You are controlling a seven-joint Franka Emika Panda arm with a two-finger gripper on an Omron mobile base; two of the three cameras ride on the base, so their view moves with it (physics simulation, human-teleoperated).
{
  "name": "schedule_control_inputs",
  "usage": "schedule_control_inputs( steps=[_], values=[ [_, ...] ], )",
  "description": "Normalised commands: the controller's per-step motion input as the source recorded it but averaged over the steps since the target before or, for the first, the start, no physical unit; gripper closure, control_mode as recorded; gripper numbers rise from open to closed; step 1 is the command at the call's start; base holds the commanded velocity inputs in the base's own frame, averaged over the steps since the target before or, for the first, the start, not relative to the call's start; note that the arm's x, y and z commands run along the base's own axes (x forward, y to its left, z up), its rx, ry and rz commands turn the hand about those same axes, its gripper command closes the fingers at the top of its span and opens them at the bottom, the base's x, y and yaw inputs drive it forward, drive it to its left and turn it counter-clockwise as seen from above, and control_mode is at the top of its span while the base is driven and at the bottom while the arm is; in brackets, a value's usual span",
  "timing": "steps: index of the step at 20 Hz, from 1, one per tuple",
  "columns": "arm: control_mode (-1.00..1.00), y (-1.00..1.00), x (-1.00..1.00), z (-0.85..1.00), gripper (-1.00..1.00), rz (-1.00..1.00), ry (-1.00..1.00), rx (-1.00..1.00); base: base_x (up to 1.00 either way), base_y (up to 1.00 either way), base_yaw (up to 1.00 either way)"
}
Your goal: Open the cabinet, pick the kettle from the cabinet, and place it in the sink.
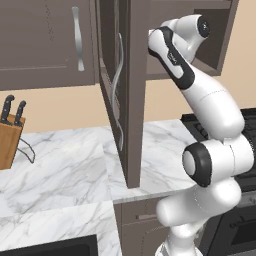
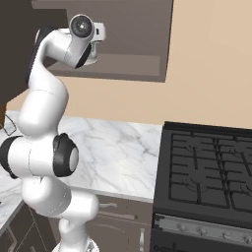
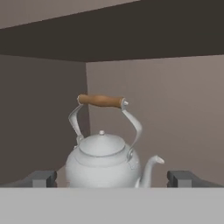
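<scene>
Gripper (image 3: 112,178), jaws wide, faces the upright kettle (image 3: 103,164) inside the cabinet (image 3: 153,122), spout pointing right, handle crosswise.

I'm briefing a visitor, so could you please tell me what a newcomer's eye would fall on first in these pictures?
First the kettle: silvery, with a brown handle, it stands upright inside the cabinet, straight ahead of the open tool, whose fingertips flank it without touching. Next the white arm reaching up into that cabinet past its swung-open door. A black stove sits to the right beside the marble counter.
</scene>
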Motion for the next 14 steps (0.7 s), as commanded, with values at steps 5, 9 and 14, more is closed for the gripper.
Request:
schedule_control_inputs(
  steps=[5,9,14],
  values=[
    [-1.00,0.02,0.22,-0.06,-1.00,0.00,0.00,0.00,0.00,0.00,0.00],
    [-1.00,0.01,0.22,-0.05,-1.00,0.00,0.00,0.00,0.00,0.00,0.00],
    [-1.00,0.00,0.27,-0.01,-1.00,0.00,0.00,0.00,0.00,0.00,0.00]
  ],
)
